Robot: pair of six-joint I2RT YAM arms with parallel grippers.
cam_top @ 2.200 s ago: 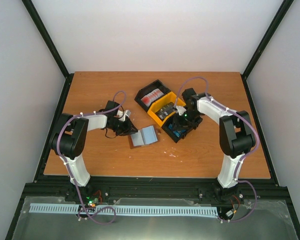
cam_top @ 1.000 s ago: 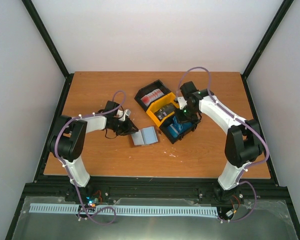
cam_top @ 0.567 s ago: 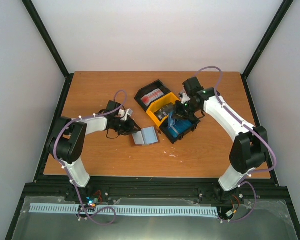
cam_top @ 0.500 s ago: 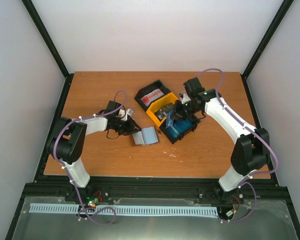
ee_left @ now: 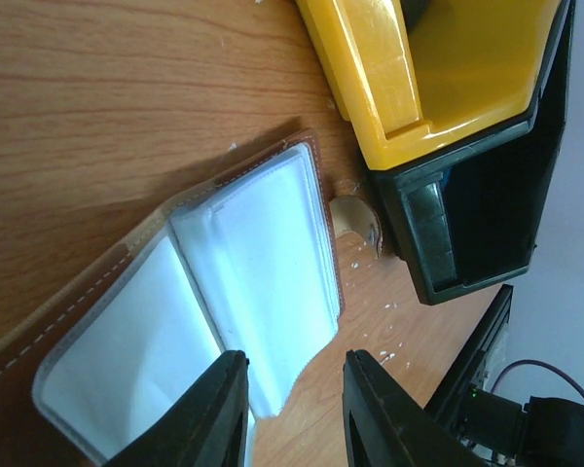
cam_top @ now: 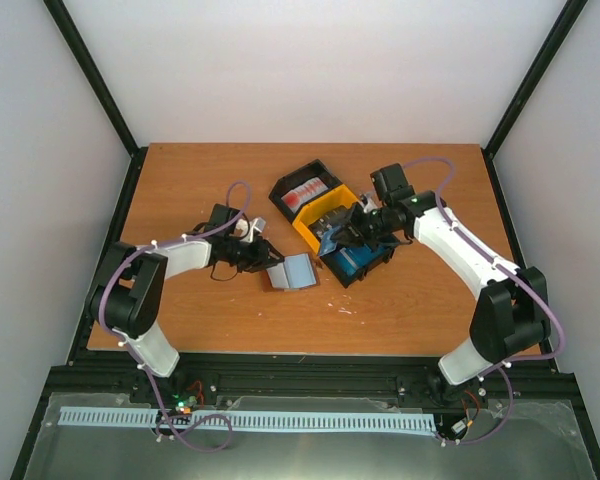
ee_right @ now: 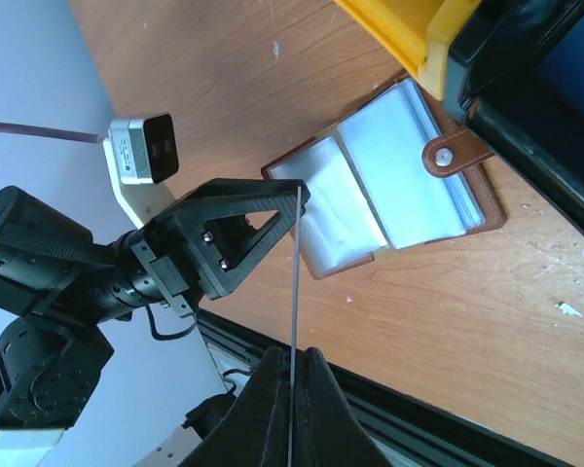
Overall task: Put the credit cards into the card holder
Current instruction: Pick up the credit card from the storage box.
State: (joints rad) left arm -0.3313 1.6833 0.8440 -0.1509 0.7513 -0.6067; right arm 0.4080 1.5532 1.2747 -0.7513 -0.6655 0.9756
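The right gripper (ee_right: 292, 368) pinches a credit card (ee_right: 297, 282) edge-on — the left gripper (ee_left: 287, 394) stands slightly open at a corner of the unfolded card holder (ee_left: 258, 253) on the counter (ee_left: 88, 88).

Counted: one yellow bin (cam_top: 306, 230), two black bins (cam_top: 315, 166) (cam_top: 358, 277). Three card stacks (cam_top: 305, 193), one per bin. One card holder (cam_top: 292, 271). One separate card (ee_right: 295, 282). Two arms (cam_top: 185, 253).

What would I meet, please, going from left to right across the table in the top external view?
left hand → card holder, lying open → blue card pinched in the right hand → near black bin. The yellow bin and far black bin overlap these, so they are omitted.
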